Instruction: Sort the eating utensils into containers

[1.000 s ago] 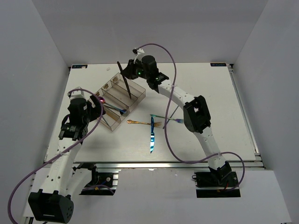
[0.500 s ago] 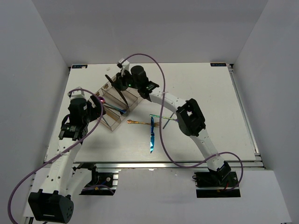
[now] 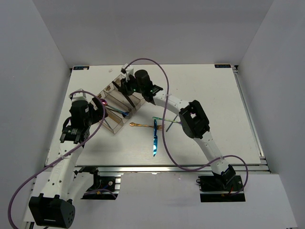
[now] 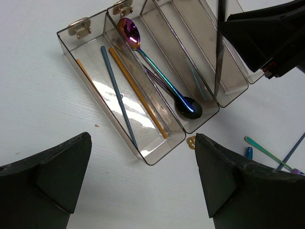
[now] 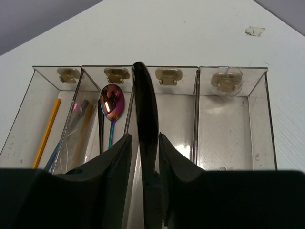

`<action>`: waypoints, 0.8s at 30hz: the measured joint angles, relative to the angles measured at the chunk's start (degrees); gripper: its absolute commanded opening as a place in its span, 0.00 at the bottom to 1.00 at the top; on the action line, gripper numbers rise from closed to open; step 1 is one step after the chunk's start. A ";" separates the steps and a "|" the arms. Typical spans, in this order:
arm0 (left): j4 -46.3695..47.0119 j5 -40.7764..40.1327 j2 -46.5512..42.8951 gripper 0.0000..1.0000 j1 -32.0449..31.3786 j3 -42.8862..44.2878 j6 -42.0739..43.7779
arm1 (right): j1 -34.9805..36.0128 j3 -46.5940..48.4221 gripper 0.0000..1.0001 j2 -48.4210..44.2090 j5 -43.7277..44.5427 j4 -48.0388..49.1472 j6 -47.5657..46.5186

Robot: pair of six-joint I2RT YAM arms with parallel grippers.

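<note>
The clear four-compartment tray [image 3: 114, 128] [image 4: 157, 157] [image 5: 233, 124] lies at the left middle of the table. My right gripper [image 3: 125, 88] [image 5: 144, 138] hangs over it, its jaws slightly parted around a black knife [image 5: 145, 105] [image 4: 219, 52] that stands steeply with its tip down in the third compartment. A gap shows beside the knife. The tray holds a purple-rainbow spoon [image 4: 128, 29], a black spoon [image 4: 189, 107], a gold chopstick [image 4: 138, 93] and a blue chopstick [image 4: 116, 95]. My left gripper [image 3: 96, 112] [image 4: 143, 138] is wide open and empty, just left of the tray.
On the table right of the tray lie a blue knife [image 3: 155, 140], a copper fork [image 3: 143, 125] and thin rainbow utensils [image 3: 169, 121]. The right arm's cable loops over them. White walls enclose the table on three sides.
My right gripper has swung left and down over the tray with the black knife, whose tip now sits in a compartment, and its jaws have loosened. The left arm has not moved.
</note>
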 measured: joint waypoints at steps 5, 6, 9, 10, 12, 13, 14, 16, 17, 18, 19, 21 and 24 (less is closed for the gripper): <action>0.00 -0.02 0.00 0.98 0.00 0.00 0.00 | 0.07 -3.17 0.52 -1.66 0.04 -0.09 -0.37; 0.00 -0.02 0.00 0.98 0.00 0.00 0.00 | 0.07 -4.17 0.52 -2.56 0.13 -0.28 -0.66; 0.00 -0.04 0.00 0.98 0.00 0.00 0.00 | 0.24 -7.80 0.59 -6.86 0.96 -0.79 -1.16; 0.00 -0.04 0.00 0.98 0.00 0.00 0.00 | 0.33 -9.16 0.89 -8.87 1.60 -1.05 -1.14; 0.00 -0.09 0.00 0.98 0.00 0.00 0.00 | 0.74 -13.18 0.89 -14.71 5.77 -1.57 -0.87; -0.02 -0.11 0.00 0.98 0.00 0.00 0.00 | 1.05 -15.04 0.89 -17.94 9.05 -2.08 -0.57; 0.00 -0.20 0.00 0.98 0.00 0.00 0.00 | 1.55 -16.11 0.89 -20.96 13.05 -2.97 0.26; -0.02 -0.33 0.00 0.98 0.00 0.00 0.00 | 2.51 -16.50 0.89 -26.03 20.13 -6.19 3.04; -0.02 -0.37 0.00 0.98 0.00 0.00 0.00 | 2.95 -16.41 0.89 -28.26 23.87 -8.33 5.09; 0.00 -0.39 0.00 0.98 0.00 0.00 0.00 | 3.32 -16.26 0.89 -30.27 27.34 -11.06 7.80; -0.02 -0.46 0.00 0.98 0.00 0.00 -0.02 | 3.80 -16.22 0.89 -31.98 30.08 -14.14 10.58; -0.02 -0.55 0.00 0.98 0.00 0.00 0.00 | 4.63 -17.22 0.89 -34.27 34.88 -18.84 15.30; -0.02 -0.59 0.00 0.98 0.00 0.00 0.00 | 6.19 -24.04 0.89 -37.31 41.75 -24.02 21.55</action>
